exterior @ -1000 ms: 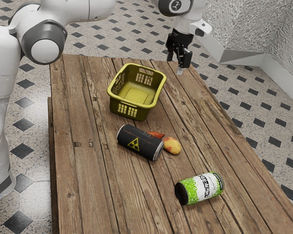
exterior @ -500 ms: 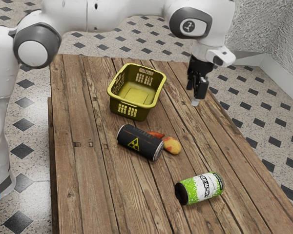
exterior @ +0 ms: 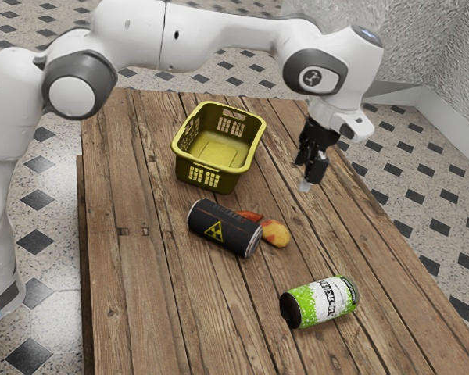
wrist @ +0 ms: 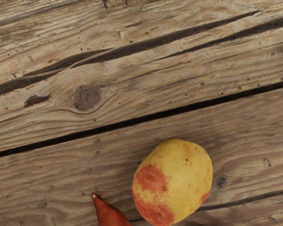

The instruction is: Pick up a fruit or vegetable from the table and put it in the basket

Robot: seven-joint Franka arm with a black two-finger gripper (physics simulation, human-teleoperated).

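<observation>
the tool (exterior: 303, 176) hovers, spread apart, above the table (exterior: 164, 305).

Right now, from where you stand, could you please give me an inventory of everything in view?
Yellow-green plastic basket: one, upright on the table, empty.
Black cylindrical can with yellow hazard symbol: one, lying on its side near the basket.
Rounded potato: one, yellow with red patches, on the table by the black can's end.
Pointed vegetable: one, orange-red, beside the potato, partly behind the black can.
Green-and-white cylindrical can: one, lying on its side, farther from the basket.
Wooden plank table: one, brown, under these things.
Tiled floor: one, pale with dark diamonds, around the table.
My arm: one, white and grey, over the table.
My pincer: one, black, above the table.
</observation>
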